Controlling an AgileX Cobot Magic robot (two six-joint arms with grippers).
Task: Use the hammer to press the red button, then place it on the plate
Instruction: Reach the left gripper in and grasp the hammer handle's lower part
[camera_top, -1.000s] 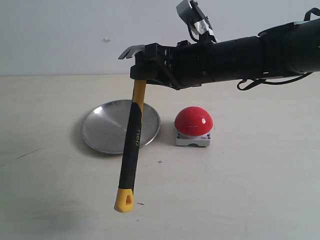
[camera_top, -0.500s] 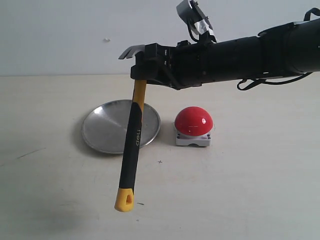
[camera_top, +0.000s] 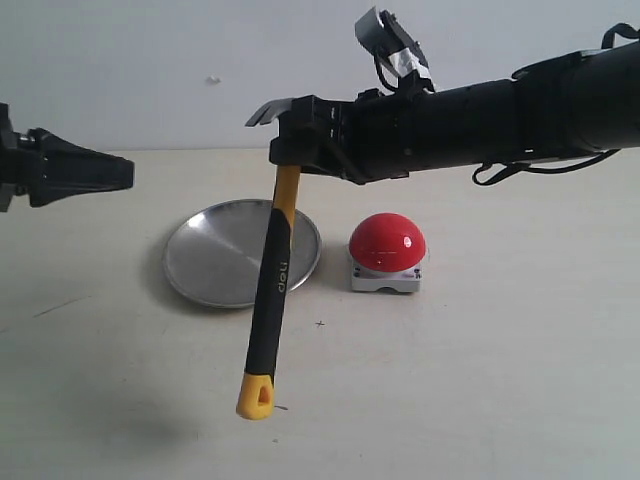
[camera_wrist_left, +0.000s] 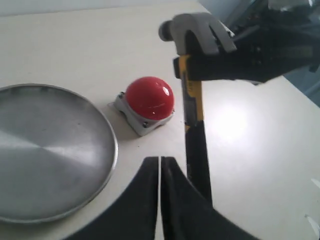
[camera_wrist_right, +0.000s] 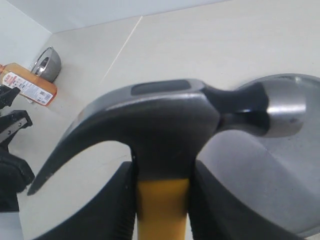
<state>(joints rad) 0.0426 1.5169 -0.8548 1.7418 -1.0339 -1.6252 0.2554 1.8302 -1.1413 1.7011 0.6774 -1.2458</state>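
My right gripper (camera_top: 290, 152) is shut on the hammer (camera_top: 272, 290), clamping the yellow neck just below the dark head (camera_wrist_right: 165, 120). The hammer hangs almost upright in the air, its yellow looped tip (camera_top: 256, 397) low at the front. Behind the handle lies the silver plate (camera_top: 215, 255) on the table. The red button (camera_top: 387, 243) sits to the right of the plate on its grey-white base. My left gripper (camera_top: 128, 175) is shut and holds nothing, hovering at the far left. In the left wrist view its fingertips (camera_wrist_left: 160, 161) point toward the red button (camera_wrist_left: 148, 97), with the plate (camera_wrist_left: 45, 150) alongside.
The table top is pale beige (camera_top: 480, 380). A small metal bowl (camera_wrist_right: 47, 64) and an orange packet (camera_wrist_right: 27, 85) show at the far edge in the right wrist view.
My left gripper has come into the exterior view from the left edge. The right gripper has shifted slightly right and down with the hammer, whose tip now hangs a little higher.
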